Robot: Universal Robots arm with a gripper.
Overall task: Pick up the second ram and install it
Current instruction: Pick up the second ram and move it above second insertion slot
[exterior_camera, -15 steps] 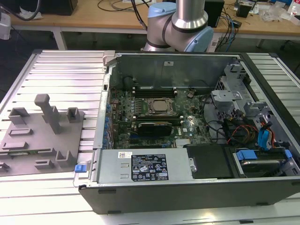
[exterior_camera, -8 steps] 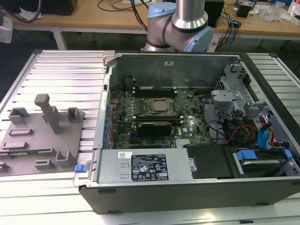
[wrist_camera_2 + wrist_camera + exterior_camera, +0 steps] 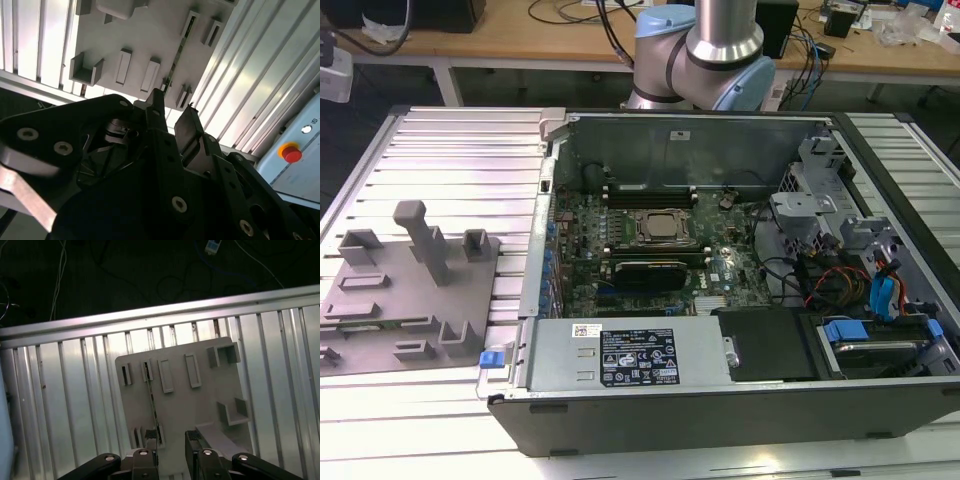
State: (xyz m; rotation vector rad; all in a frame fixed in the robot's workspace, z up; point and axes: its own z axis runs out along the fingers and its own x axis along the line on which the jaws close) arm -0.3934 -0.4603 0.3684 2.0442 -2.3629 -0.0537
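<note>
- A long, thin green circuit-board ram stick (image 3: pixel 152 407) stands on edge in slots of a flat grey plastic holder tray (image 3: pixel 200 405).
- The black two-fingered gripper (image 3: pixel 170 450) hovers over the tray with its fingers spread, gripping nothing. The stick is well below the fingers.
- An open black computer case (image 3: pixel 720 420) holds a green motherboard (image 3: pixel 582 245).

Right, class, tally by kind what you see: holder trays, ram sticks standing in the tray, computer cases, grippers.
grey holder tray: 1
second ram, in the tray: 1
open computer case: 1
gripper: 1
Total: 4
</note>
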